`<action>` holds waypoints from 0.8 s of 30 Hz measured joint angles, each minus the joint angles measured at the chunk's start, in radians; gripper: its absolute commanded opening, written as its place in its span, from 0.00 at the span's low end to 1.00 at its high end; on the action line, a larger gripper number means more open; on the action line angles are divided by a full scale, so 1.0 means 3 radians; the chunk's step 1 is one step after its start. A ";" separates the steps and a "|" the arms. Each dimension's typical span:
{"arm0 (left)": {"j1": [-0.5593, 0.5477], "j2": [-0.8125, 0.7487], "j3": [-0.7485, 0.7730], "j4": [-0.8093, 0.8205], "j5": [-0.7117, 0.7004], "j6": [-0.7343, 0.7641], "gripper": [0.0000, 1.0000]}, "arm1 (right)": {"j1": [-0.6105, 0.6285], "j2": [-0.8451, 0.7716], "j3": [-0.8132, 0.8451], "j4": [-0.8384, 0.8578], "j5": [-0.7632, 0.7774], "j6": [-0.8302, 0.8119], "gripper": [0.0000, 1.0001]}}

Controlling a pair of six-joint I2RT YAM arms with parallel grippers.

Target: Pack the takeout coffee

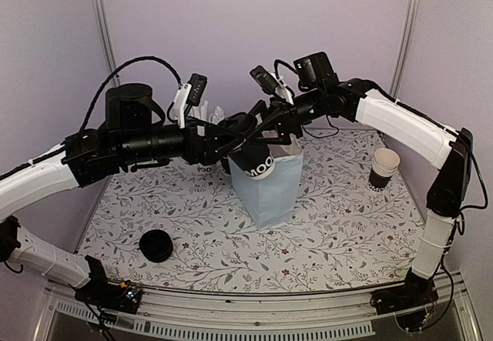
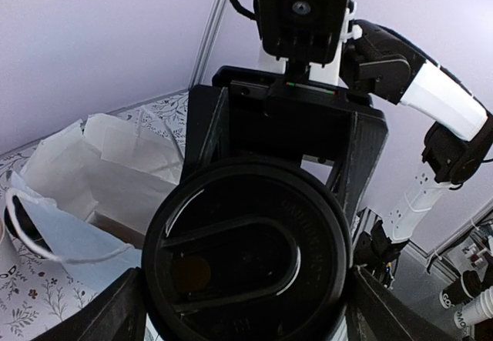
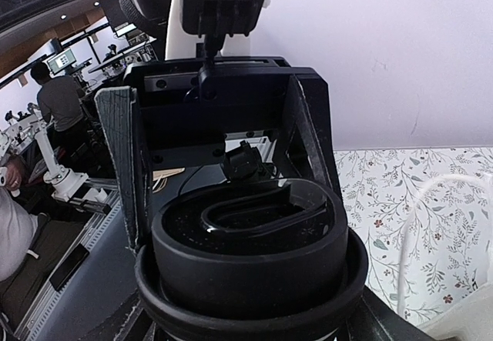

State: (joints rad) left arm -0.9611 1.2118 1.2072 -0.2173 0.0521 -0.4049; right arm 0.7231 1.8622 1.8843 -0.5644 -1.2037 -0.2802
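My right fingers point(image 2: 206, 148) pinch the takeout coffee point(image 1: 258, 164), tilted with its lid toward my left arm, just over the paper bag point(image 1: 269, 195). Left fingers point(image 3: 123, 172) straddle it too, can't tell if they're gripping.

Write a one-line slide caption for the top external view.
Left gripper and right gripper flank a small black lidded paper cup above an open pale-blue paper bag on the floral table.

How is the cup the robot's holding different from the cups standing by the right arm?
The takeout coffee wears a black lid; the stack of cups is open, cream inside showing. The coffee is one cup, up in the air by the paper bag; the stack is several, standing on the table. Both are black outside.
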 measured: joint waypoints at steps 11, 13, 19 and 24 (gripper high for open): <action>0.0095 -0.0005 -0.0095 0.0128 0.0220 0.0000 0.62 | -0.0003 0.0000 -0.0004 -0.0032 0.0065 0.0000 0.76; 0.0100 -0.0009 -0.0103 0.0137 0.0235 0.0000 0.62 | -0.0003 0.0000 -0.0004 -0.0034 0.0064 -0.0005 0.80; 0.0112 -0.0065 -0.0153 0.0183 0.0290 -0.0022 0.61 | -0.0001 0.0000 -0.0004 -0.0032 0.0047 -0.0045 0.99; 0.0120 -0.0142 -0.0193 0.0179 0.0312 -0.0024 0.60 | 0.0000 -0.0001 -0.0003 -0.0076 0.0126 -0.0120 0.99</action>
State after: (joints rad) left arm -0.9253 1.1690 1.1492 -0.1635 0.1455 -0.4122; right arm 0.7231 1.8618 1.8835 -0.5873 -1.1660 -0.3161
